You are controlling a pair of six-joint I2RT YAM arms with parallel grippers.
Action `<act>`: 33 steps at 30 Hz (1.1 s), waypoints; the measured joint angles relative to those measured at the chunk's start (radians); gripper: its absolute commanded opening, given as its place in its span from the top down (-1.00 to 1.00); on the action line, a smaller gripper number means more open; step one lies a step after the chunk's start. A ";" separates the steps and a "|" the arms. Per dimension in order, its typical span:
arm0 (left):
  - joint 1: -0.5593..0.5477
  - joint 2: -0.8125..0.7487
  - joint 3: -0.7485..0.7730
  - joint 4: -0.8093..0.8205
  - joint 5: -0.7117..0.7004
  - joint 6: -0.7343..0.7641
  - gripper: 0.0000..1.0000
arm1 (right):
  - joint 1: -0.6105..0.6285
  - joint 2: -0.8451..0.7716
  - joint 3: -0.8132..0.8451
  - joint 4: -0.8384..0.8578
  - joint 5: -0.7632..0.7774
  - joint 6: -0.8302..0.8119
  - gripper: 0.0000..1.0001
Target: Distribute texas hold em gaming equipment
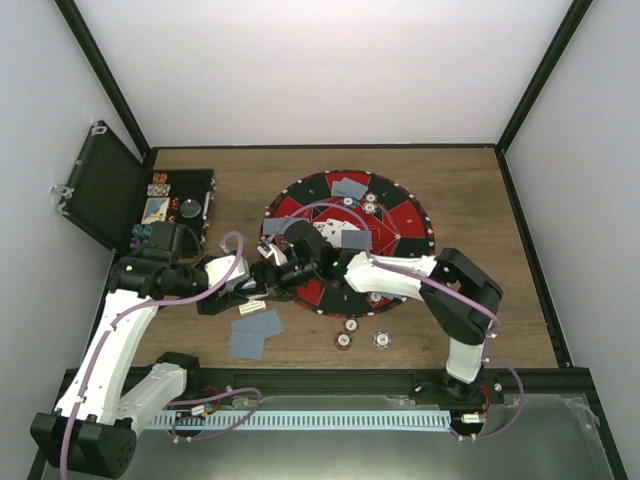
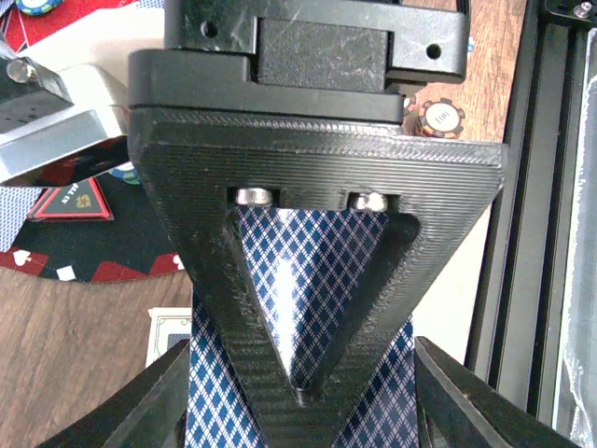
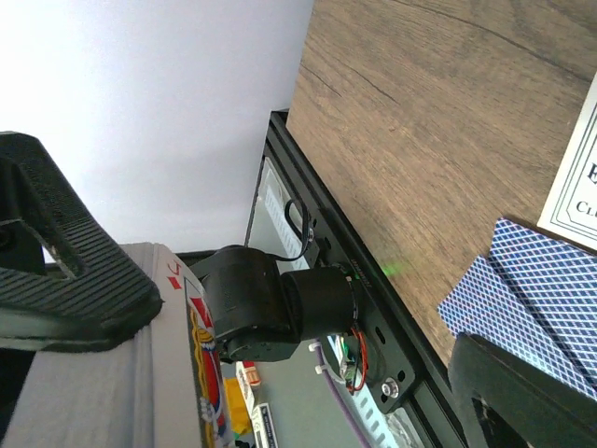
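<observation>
My left gripper (image 1: 241, 288) (image 2: 303, 415) is shut on a deck of playing cards (image 2: 308, 271) with blue diamond backs, gripping it by its long edges at the mat's near left rim. My right gripper (image 1: 290, 258) (image 3: 298, 345) is open. One of its fingers (image 2: 308, 140) (image 3: 65, 271) lies across the deck's top card; the other finger (image 3: 522, 392) stands well away. A jack of diamonds (image 3: 191, 364) shows on the deck's far face. Loose cards (image 1: 255, 332) (image 3: 532, 289) lie on the wood. Three chips (image 1: 352, 333) sit near the front. More cards (image 1: 350, 187) and chips (image 1: 370, 205) lie on the mat.
The round red-and-black mat (image 1: 400, 225) fills the table's middle. An open black case (image 1: 185, 195) with more chips and cards stands at the back left. A white printed card (image 3: 578, 187) lies beside the loose cards. The black frame rail (image 1: 350, 378) runs along the near edge.
</observation>
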 measured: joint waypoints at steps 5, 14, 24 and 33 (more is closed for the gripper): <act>0.000 -0.003 0.000 -0.002 -0.003 0.000 0.90 | -0.012 0.006 -0.002 0.009 0.001 0.009 -0.65; 0.000 -0.004 0.000 0.001 -0.028 0.001 0.90 | -0.076 -0.068 -0.091 0.038 -0.015 0.001 -0.31; 0.000 -0.004 0.000 0.000 -0.031 0.000 0.90 | -0.090 -0.135 -0.101 -0.006 0.005 -0.016 0.49; 0.000 -0.005 -0.005 0.006 -0.034 0.000 0.90 | -0.140 -0.209 -0.114 -0.073 0.031 -0.052 0.80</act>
